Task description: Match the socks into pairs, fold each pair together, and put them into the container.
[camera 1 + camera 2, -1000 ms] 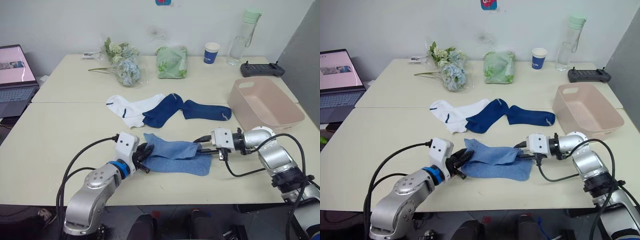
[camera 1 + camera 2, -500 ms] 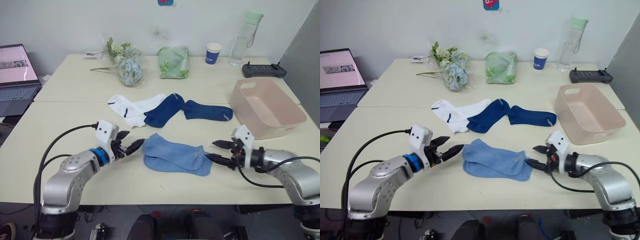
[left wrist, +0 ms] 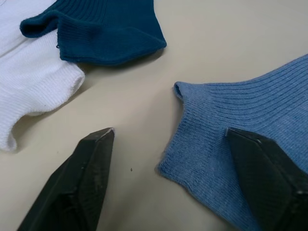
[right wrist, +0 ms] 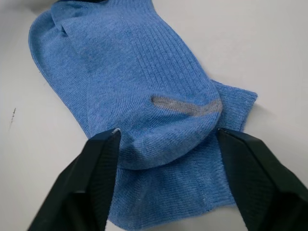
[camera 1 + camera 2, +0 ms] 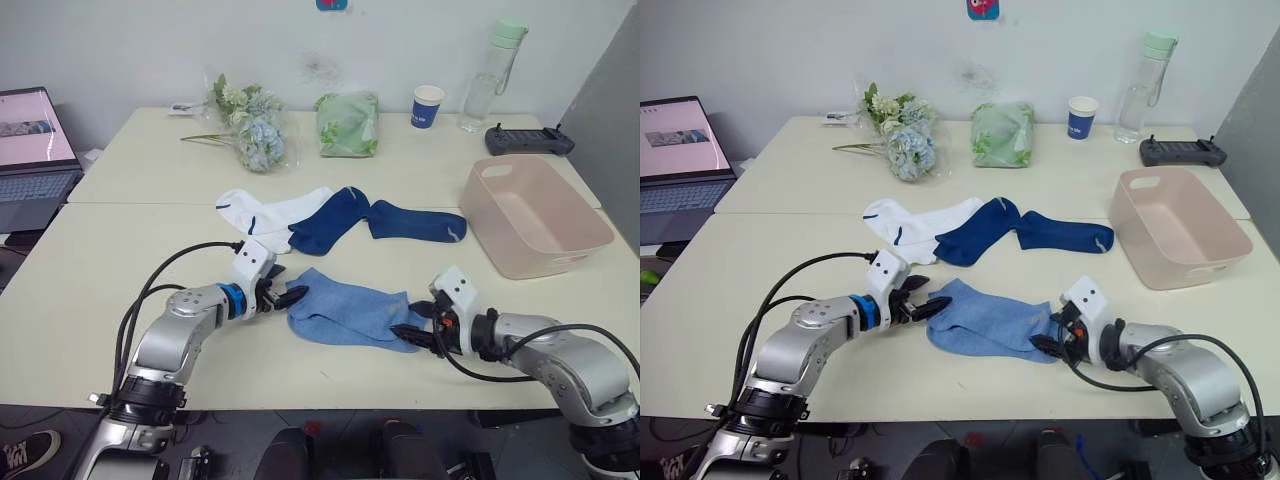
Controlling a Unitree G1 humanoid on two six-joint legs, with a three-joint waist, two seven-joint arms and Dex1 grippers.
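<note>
Two light blue socks (image 5: 348, 312) lie stacked near the table's front edge. My left gripper (image 5: 290, 295) is open at their cuff end; in the left wrist view the cuff (image 3: 226, 139) lies between the spread fingers (image 3: 91, 178). My right gripper (image 5: 413, 327) is open at the toe end, and the toe (image 4: 163, 125) sits between its fingers (image 4: 260, 178). Behind lie two white socks (image 5: 262, 215) and two navy socks (image 5: 325, 222), (image 5: 418, 222), the first navy one overlapping the white. The pink container (image 5: 575, 238) stands at the right.
Along the back edge stand a flower bunch (image 5: 250, 135), a pale green bag (image 5: 345, 125), a paper cup (image 5: 425, 105), a bottle (image 5: 485, 75) and a black controller (image 5: 525, 140). A laptop (image 5: 30, 150) sits at far left.
Both grippers, which had drawn back from the light blue socks half a second ago, have moved inward to the socks' two ends. The socks lie flatter than a second ago.
</note>
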